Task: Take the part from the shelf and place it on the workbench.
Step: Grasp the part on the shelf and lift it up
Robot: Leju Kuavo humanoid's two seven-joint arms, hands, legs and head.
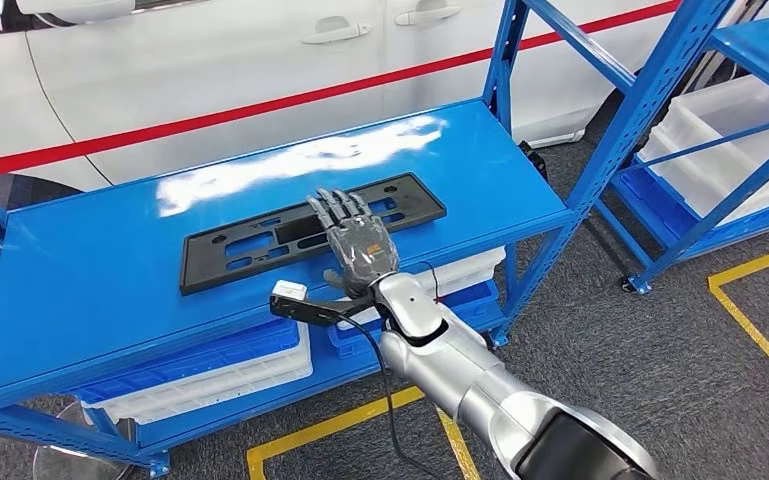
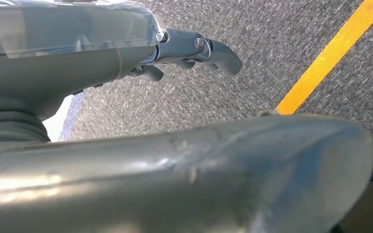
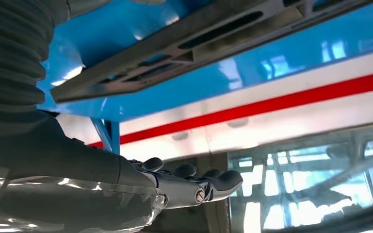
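Behind the blue shelf (image 1: 80,300) sits a white car (image 1: 210,70) with a red stripe (image 1: 260,110) along the doors. Under the top deck, white bins (image 1: 215,385) stacked on the lower level. Off to the right, a second blue rack (image 1: 750,150) with a pale tub (image 1: 730,140) in it. Grey carpet underneath, crossed by yellow floor tape (image 1: 760,330). Nothing lying between the hand and the piece.

Black flat part (image 1: 260,240), long and full of slots, lying on the top deck of the shelf, roughly in the middle. Right hand (image 1: 360,245) stretched out palm down over its right half, fingers (image 1: 335,208) straight and slightly apart, gripping nothing. Hard to say from the head view if the fingertips actually touch the plastic or just hover.

Right wrist view gives the flipped angle: part (image 3: 174,48) seen edge-on against the blue deck, with a visible gap between it and the dark fingers (image 3: 213,182), which look extended.

Left wrist view looking at carpet and a yellow line (image 2: 330,53); left hand (image 2: 189,51) hanging there, fingers loosely out, holding nothing
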